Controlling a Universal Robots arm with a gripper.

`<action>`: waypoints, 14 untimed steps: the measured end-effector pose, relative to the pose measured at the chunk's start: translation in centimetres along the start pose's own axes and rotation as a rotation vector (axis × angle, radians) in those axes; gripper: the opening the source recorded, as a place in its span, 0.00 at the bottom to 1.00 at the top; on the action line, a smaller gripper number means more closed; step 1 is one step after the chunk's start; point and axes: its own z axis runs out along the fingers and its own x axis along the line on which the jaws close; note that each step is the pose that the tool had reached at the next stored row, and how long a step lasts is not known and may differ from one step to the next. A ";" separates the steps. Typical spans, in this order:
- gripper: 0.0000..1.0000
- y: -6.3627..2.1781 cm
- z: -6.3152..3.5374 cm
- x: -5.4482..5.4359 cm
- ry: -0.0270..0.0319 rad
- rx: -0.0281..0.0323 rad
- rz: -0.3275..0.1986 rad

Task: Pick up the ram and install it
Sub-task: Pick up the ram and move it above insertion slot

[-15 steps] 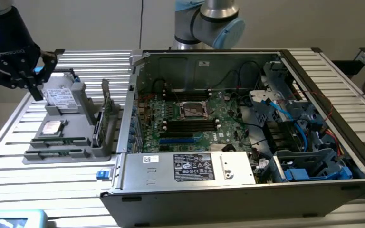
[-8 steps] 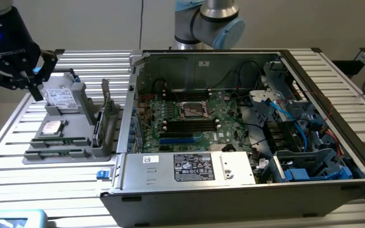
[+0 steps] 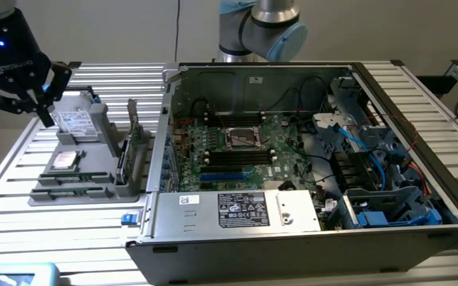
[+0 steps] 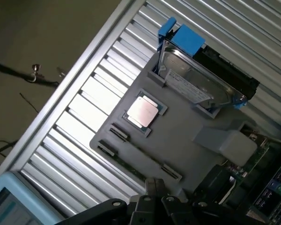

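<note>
Slatted metal counter (image 3: pixel 22 238) bearing a grey tray (image 3: pixel 78 201), with the ram (image 3: pixel 74 177) upright in a slot at its front edge, the gripper (image 3: pixel 30 107) hovering above that end of the tray. Cannot tell the jaws' state, spread or pressed together. Probably best to descend square over the stick's middle, pinching its flat sides, clear of the end clips.

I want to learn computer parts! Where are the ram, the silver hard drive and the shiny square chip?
ram (image 3: pixel 70 192), exterior view, middle of the green stick's long edge.
hard drive (image 4: pixel 192 86), wrist view, its labelled silver face.
square chip (image 4: pixel 141 112), wrist view, centre of its shiny lid.
</note>
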 end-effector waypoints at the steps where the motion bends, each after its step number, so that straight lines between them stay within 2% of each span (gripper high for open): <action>1: 0.11 0.00 0.00 0.0 0.0004 0.0006 -0.018; 14: 0.11 0.00 0.00 0.0 0.0064 0.0083 -0.254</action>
